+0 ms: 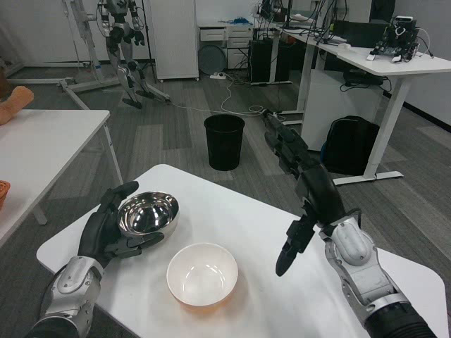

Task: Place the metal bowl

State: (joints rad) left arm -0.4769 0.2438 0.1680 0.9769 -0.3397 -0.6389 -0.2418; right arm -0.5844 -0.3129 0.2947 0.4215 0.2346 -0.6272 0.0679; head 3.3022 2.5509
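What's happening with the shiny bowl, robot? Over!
Left hand holds metal bowl above table. Right hand open, raised, empty. White bowl close beside the metal one.

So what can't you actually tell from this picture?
- Head view: whether the metal bowl rests on the table or is lifted; the left hand hides its underside.
- What is in the bin: too dark.
- The right hand: its fingertips merge with the dark floor.
- The white bowl: its base is hidden by its own rim.

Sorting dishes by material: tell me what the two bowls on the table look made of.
Metal bowl, in the left hand: polished steel by the look, with mirror-like reflections inside. White bowl: probably plastic or glazed ceramic, matte white inside, orange outside; I cannot tell which.
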